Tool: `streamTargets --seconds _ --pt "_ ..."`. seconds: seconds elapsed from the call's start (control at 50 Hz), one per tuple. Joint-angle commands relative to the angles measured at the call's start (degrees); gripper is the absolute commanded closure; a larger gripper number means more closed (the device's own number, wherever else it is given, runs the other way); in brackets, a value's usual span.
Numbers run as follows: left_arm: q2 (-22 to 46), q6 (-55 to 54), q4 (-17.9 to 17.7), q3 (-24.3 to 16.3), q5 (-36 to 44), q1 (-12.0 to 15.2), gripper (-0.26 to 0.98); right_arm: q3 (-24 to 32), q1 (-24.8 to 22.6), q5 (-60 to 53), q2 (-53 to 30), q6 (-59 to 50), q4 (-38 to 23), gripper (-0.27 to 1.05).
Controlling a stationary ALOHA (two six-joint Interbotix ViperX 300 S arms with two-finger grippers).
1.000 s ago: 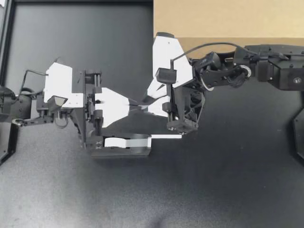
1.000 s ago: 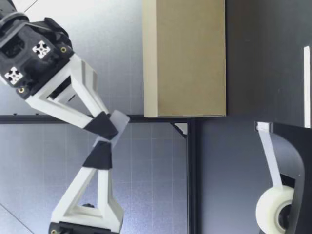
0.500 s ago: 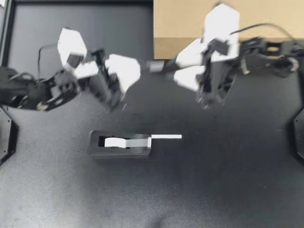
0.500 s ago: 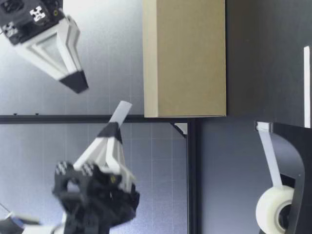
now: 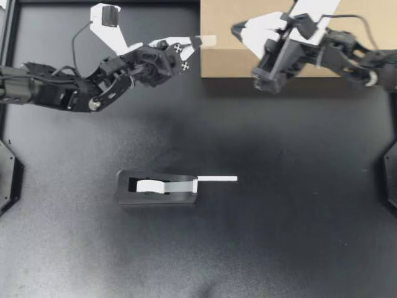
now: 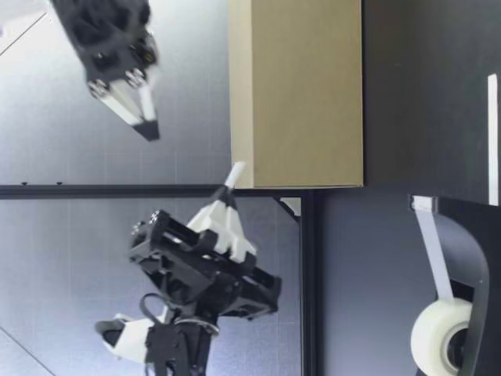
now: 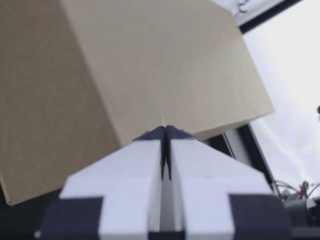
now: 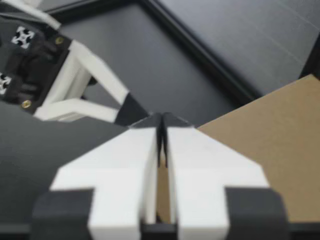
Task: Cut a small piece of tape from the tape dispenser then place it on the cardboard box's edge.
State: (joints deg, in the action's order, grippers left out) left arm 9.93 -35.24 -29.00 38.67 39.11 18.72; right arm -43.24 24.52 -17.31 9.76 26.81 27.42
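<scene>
Left gripper [image 5: 197, 43] fingers pressed together, pinching the tape piece [image 5: 209, 40]; the strip's free end sits at the top edge of the cardboard box [image 5: 223, 18] on my left side, and the low view cannot settle whether it touches the corner. Right gripper [image 5: 237, 28] pressed together on nothing, hovering above the box top near that same edge. Tape dispenser [image 5: 155, 197] stands on the table, well apart from the box.

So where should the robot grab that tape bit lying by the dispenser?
Probably the free tip of the tape strip, coming in from the side away from the tape dispenser. It lies apart on the table past the cutter, thin and flat, so that end can be pinched without bumping the dispenser.
</scene>
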Motion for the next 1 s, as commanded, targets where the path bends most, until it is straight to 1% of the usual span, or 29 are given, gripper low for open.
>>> streamTargets --seconds 0.0,0.1,0.48,0.98 --pt "-0.26 -0.44 0.26 -1.23 0.62 0.44 0.83 2.37 0.53 -1.58 -1.85 0.09 -0.53 0.86" --pt "-0.09 -0.62 0.18 -1.05 0.7 0.7 0.83 3.87 0.7 -1.49 -4.66 0.09 -1.67 0.9" --pt "0.7 -0.62 -0.09 -0.44 0.18 1.32 0.83 8.09 1.41 1.41 -12.39 0.09 -2.46 0.9" --pt "1.41 -0.7 -1.23 0.09 0.18 1.41 0.83 8.79 3.43 3.34 -16.0 0.0 -2.46 0.9"
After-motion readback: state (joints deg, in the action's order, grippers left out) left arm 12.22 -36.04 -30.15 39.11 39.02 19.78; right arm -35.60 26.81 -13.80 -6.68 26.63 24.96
